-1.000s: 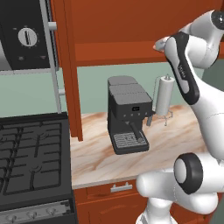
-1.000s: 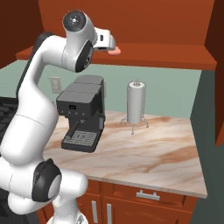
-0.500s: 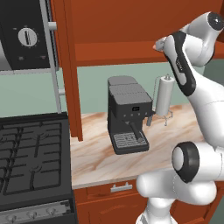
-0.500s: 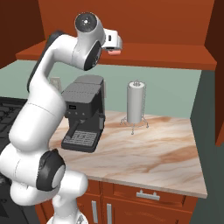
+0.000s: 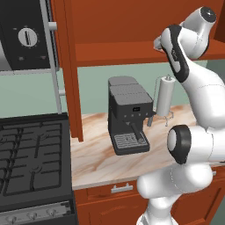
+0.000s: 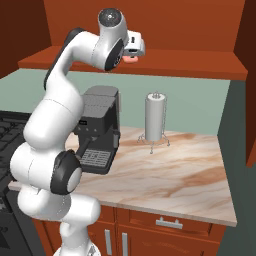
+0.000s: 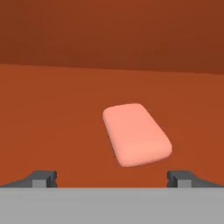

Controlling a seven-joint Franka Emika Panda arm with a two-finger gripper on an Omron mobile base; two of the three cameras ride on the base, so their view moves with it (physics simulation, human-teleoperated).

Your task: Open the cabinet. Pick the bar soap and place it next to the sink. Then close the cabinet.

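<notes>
The bar soap is a small, flat, salmon-pink bar with rounded corners. It lies on the bottom shelf of the open cabinet, turned at a slant. My claw hangs in front of it, spread as wide as it goes and holding nothing; the soap lies ahead of the two tips, not yet between them. In the right base view my wrist hides most of the soap. Below, left to right: a black stove, a dark coffee machine and a white paper-towel roll on the marbled tabletop.
</notes>
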